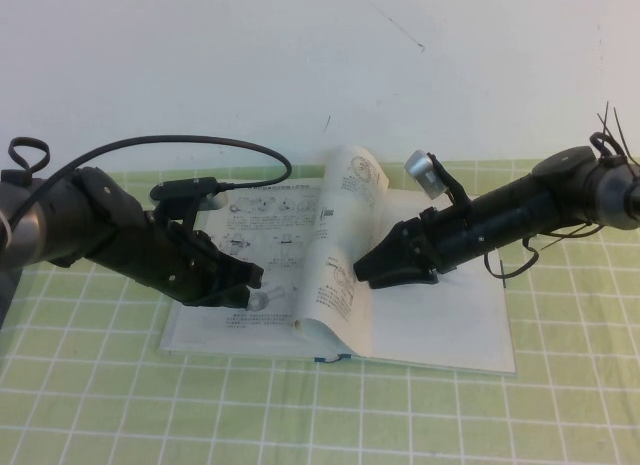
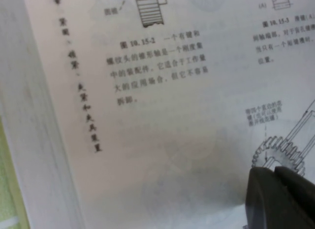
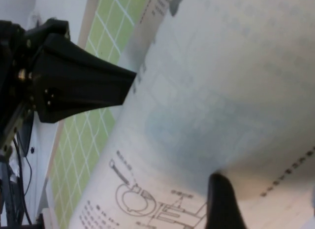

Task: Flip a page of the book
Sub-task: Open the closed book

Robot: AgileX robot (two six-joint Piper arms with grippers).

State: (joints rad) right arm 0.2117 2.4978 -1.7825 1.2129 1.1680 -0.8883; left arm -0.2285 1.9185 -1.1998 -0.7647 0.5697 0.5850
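High view: the book lies open on the green checked cloth at the middle of the worktop, spine running front to back. 1 page stands raised and curled above the gutter, between my 2 arms.

My left gripper rests low on the left-hand leaf, nearer the worktop's left edge. Its fingers look nearly together, with nothing visibly between them. A black cable arcs over that arm above the book.

My right gripper comes in from the right edge, tip against the right face of the raised page. Whether it clamps the sheet, I cannot tell from here.

Left wrist view: printed text and a gear drawing fill the frame, and 2 dark fingertips, closed together, sit just on the paper. This print detail is unreadable from above.

Right wrist view: the curved page blocks most of the frame; 1 finger lies on its near face, the other stands apart beyond the sheet's edge.
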